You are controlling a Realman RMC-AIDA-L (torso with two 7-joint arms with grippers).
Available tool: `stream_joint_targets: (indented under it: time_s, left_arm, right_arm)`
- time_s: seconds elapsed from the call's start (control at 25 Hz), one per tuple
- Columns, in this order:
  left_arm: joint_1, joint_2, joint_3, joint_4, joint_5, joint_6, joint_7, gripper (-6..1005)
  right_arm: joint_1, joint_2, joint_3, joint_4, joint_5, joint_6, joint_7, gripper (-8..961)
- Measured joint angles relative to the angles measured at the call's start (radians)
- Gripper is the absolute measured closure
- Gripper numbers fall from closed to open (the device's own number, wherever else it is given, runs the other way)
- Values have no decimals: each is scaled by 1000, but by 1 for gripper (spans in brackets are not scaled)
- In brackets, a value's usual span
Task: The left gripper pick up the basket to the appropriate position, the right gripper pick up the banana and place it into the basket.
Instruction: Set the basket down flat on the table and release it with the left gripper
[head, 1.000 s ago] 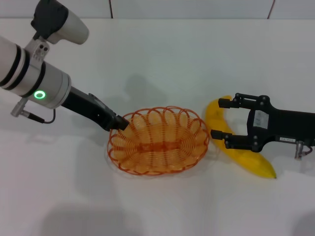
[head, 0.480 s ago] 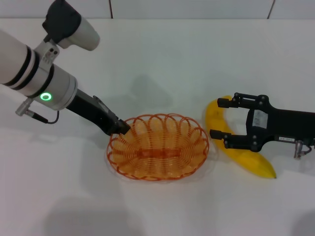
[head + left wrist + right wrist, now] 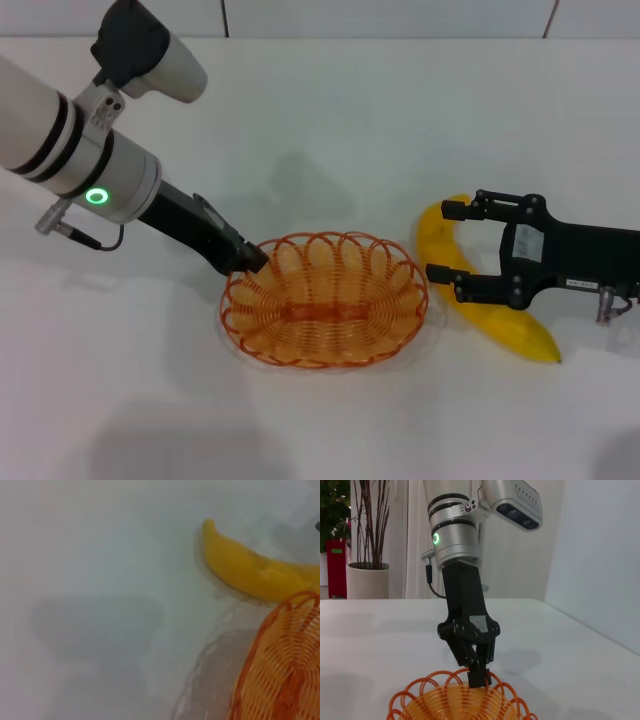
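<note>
an office-like room: white table (image 3: 330, 120), potted plant (image 3: 362, 540), pale walls.

Orange looped-wire basket (image 3: 323, 310); plain bright yellow banana (image 3: 482, 300); white table (image 3: 350, 130). Both grippers black, left gripper (image 3: 243, 260), right gripper (image 3: 455, 240) bearing a white label. Left arm (image 3: 60, 140) white-grey with black bands and a green ring light.

- Banana (image 3: 487, 305): the right gripper's fingertips are covering small parts of it in the head view; most of its length is showing.
- Banana (image 3: 250, 567), left wrist view: one end is running out at the picture's edge, the basket (image 3: 280, 665) rim overlapping it there.
- Basket, left wrist view: cropped by two edges, weave blurring.
- Basket (image 3: 460, 702), right wrist view: lower part is falling outside the frame.
- Left gripper (image 3: 250, 259): fingertips are merging with the basket (image 3: 322, 300) rim in the head view; the right wrist view is showing the gripper (image 3: 479, 679) fingers drawn together on the rim wire.
- Right arm: cut off at the head view's edge.
</note>
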Motion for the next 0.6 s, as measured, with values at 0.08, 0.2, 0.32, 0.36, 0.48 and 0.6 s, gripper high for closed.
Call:
stream_joint_targets:
  time_s: [0.08, 0.2, 0.32, 0.36, 0.48, 0.6]
  left_arm:
    - [0, 0, 0, 1, 2, -2, -3, 928]
    - [0, 0, -5, 1, 4, -19, -8, 923]
    - [2, 0, -8, 3, 5, -29, -9, 919]
    - [3, 0, -8, 4, 5, -31, -9, 890]
    - [5, 0, -7, 6, 5, -40, -9, 805]
    - [9, -1, -6, 11, 2, -47, -9, 719]
  right_arm:
    - [0, 0, 0, 0, 0, 1, 0, 256]
    - [1, 0, 0, 0, 0, 1, 0, 257]
    - [1, 0, -1, 0, 0, 1, 0, 258]
    - [2, 0, -1, 0, 0, 1, 0, 258]
    - [1, 0, -1, 0, 0, 1, 0, 259]
    - [-4, 0, 1, 0, 0, -2, 0, 260]
